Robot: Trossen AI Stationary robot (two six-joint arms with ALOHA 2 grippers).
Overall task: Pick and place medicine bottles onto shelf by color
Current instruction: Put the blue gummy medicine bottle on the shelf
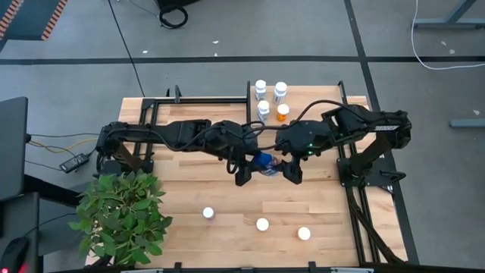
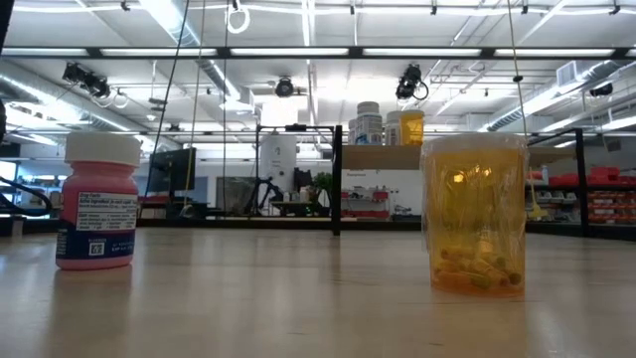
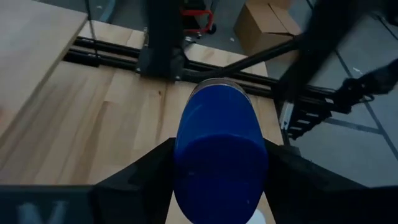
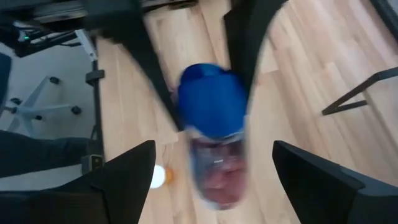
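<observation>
A blue medicine bottle (image 1: 264,163) hangs above the table's middle, with my left gripper (image 1: 244,173) shut on it; it fills the left wrist view (image 3: 217,155). My right gripper (image 1: 291,171) stands open just to its right. Its fingers are spread wide of the bottle (image 4: 211,124) and touch nothing. Several white-capped bottles stand on the shelf (image 1: 311,97) at the far edge, one of them orange (image 1: 283,112). Three more bottles (image 1: 262,224) stand upright on the table near its front edge; the low view shows a pink one (image 2: 96,204) and an orange one (image 2: 474,214). My left gripper pinches the blue bottle by its two opposite sides (image 3: 186,162) between its two fingers (image 3: 146,171). The fingers slant down from the table's left, and the bottle lies along them. It is lifted clear of the table, with one end (image 3: 217,84) pointing away from the wrist.
A green leafy plant (image 1: 121,216) stands at the table's near left corner. Black rails (image 1: 151,114) run along the far left, and a frame (image 1: 356,174) runs down the right side. Bare wood lies between the arms and the front bottles.
</observation>
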